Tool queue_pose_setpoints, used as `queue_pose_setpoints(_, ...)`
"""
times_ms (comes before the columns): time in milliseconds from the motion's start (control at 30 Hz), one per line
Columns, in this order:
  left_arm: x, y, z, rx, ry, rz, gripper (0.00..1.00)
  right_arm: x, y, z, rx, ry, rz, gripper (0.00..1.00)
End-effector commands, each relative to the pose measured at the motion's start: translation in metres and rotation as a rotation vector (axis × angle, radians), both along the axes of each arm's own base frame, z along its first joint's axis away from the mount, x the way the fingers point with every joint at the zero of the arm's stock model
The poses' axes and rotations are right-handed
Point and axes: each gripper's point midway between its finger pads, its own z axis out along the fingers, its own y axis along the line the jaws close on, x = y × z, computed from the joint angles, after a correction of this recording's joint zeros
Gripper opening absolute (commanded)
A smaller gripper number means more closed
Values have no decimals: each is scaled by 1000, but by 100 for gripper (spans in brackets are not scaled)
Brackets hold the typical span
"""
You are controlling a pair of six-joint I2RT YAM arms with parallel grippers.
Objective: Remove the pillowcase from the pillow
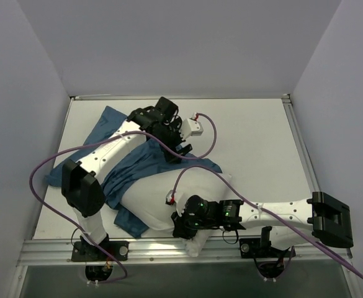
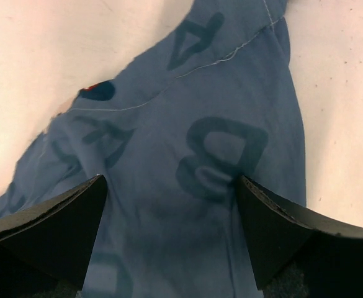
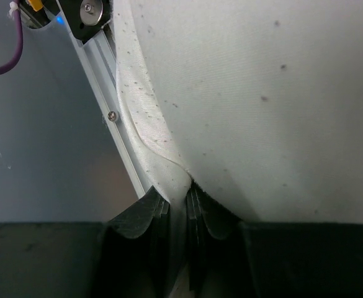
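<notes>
White tabletop (image 1: 249, 136); left fingers (image 2: 44, 230) wide apart over pillowcase (image 2: 187, 124), right fingers (image 3: 144, 217) tight on pillow (image 3: 262, 93) edge.

White-shelled arms (image 1: 110, 152) with black joints (image 1: 82, 186), purple cables (image 3: 20, 37) and black wedge-shaped jaws.

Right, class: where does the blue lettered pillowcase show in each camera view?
Top external: pillowcase spreads from upper left to centre.
Left wrist: pillowcase fills the middle.
Right wrist: not in it; only the pillow.
Shared landmark: left pincer over it, also in left wrist.
</notes>
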Motion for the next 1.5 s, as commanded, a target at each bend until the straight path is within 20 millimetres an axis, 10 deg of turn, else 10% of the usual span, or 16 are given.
queue_pose_setpoints(0,-1,-15,11,9,-26,-3,94,-18,-15,-19,-76,73,21,0)
queue_pose_setpoints(67,7,-15,-1,32,-16,31,100,-18,-16,-19,-72,71,18,0)
queue_pose_setpoints(333,34,5,0,22,5,162,3,-17,-21,-17,-65,64,2,0)
queue_pose_setpoints(600,83,64,13,43,-131,399,2,-4,-15,1,-46,24,-59,0)
queue_pose_setpoints(700,86,65,28,8,-174,387,2,12,-8,26,-57,-45,-90,45)
queue_pose_setpoints(833,61,43,59,-83,-198,315,2,41,24,149,187,-173,-115,95)
queue_pose_setpoints(1000,50,39,77,-137,-196,308,2,125,-5,237,334,-263,-308,100)
queue_pose_setpoints(1133,50,42,84,-146,-208,323,2,224,-64,223,242,-294,-497,100)
queue_pose_setpoints(1267,50,41,90,-161,-212,335,2,266,-80,209,278,-254,-453,97)
queue_pose_setpoints(1467,51,43,90,-162,-212,356,2,263,-45,201,324,-285,-243,98)
